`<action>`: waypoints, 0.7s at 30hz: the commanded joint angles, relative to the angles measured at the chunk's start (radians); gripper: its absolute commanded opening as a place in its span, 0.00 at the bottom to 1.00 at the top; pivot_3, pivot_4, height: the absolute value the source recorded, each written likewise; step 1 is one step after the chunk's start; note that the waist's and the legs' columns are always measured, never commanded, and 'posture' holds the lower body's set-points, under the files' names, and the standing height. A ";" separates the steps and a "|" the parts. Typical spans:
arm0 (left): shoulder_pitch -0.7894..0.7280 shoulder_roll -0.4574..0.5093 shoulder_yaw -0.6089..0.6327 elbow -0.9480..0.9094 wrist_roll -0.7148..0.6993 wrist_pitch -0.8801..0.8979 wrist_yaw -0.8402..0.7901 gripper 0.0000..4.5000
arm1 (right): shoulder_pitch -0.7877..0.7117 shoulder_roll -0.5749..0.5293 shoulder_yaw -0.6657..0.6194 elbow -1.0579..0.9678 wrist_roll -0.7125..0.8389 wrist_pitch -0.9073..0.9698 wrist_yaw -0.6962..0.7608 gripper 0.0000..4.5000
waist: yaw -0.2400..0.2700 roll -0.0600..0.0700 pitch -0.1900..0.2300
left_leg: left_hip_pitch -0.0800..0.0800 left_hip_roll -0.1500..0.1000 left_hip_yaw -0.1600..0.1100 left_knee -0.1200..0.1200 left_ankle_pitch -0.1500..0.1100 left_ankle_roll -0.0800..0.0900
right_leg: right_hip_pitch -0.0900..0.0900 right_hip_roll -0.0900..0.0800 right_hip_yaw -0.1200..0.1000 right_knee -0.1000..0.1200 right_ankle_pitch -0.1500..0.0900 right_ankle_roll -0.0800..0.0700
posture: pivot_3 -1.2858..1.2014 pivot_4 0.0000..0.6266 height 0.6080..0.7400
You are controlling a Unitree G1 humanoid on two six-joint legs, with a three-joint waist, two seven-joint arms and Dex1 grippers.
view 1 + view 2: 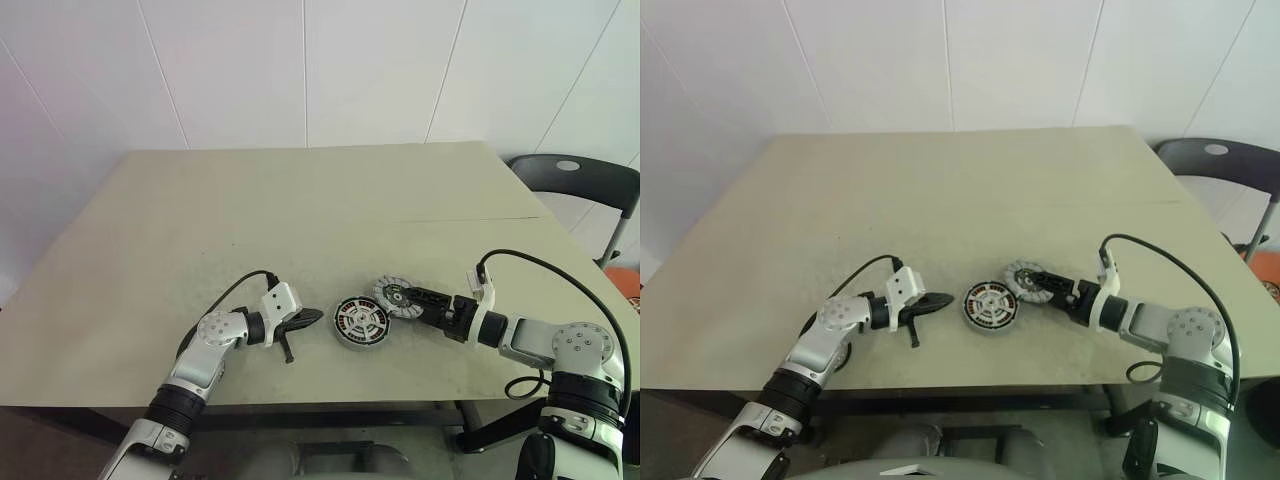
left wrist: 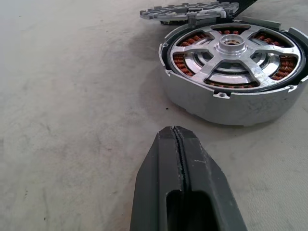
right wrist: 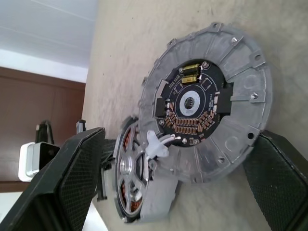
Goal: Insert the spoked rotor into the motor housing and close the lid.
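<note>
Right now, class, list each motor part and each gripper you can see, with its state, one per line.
motor housing: upright, top uncovered, rotor inside.
spoked rotor: seated in the housing, over the copper windings.
lid: off, beside the housing, circuit side showing.
left gripper: shut, empty, pointing at the housing.
right gripper: open, straddling the lid.

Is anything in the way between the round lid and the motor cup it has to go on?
Nothing visible is. The lid, between the open fingers of the right gripper, lies right beside the motor housing on its right side, its rim close to the housing's. The spoked rotor already sits inside.
</note>
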 commanded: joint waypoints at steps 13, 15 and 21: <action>-0.051 -0.006 -0.006 0.042 0.024 -0.055 0.010 0.00 | -0.104 -0.115 0.230 -0.233 -0.101 -0.340 0.154 0.08 | -0.002 0.000 0.000 | 0.000 0.000 0.001 0.000 0.000 0.000 | 0.000 0.000 0.000 0.000 0.000 0.000 | 0.52 0.00 1.00; -0.056 -0.009 -0.005 0.048 0.027 -0.057 0.009 0.00 | -0.113 -0.129 0.252 -0.243 -0.116 -0.387 0.180 0.01 | 0.001 0.000 0.000 | 0.000 0.000 0.001 0.000 0.000 0.000 | 0.000 0.000 0.000 0.000 0.000 0.000 | 0.52 0.00 1.00; -0.066 -0.006 -0.002 0.067 0.034 -0.069 0.011 0.00 | -0.069 -0.166 0.324 -0.306 -0.143 -0.503 0.298 0.01 | 0.001 0.000 0.000 | -0.001 0.000 0.001 0.000 0.000 0.001 | -0.001 0.000 0.000 -0.001 0.000 0.000 | 0.52 0.00 1.00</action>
